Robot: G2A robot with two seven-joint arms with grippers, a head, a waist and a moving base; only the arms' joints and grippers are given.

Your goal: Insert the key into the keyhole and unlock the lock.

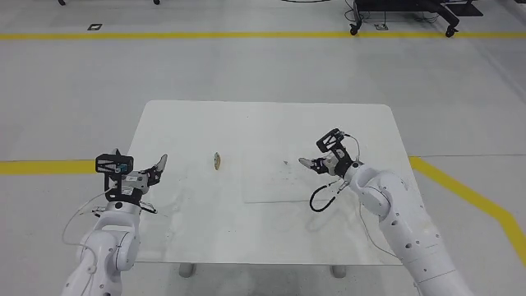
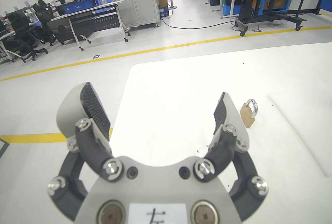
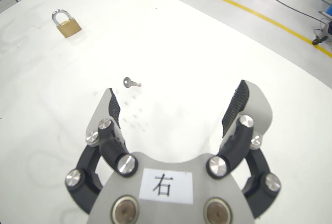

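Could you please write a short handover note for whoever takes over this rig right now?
Left gripper: open, empty, at the table's edge, with the padlock off to its right.
Right gripper: open, empty, above the table just short of the key.
Things: the padlock sits on the table between the arms, its shackle apparently shut. The key lies flat between the padlock and the right gripper, touching neither.
Done: nothing yet; neither item is grasped.
Left: pick up the key, steady the padlock, insert the key, turn to unlock.
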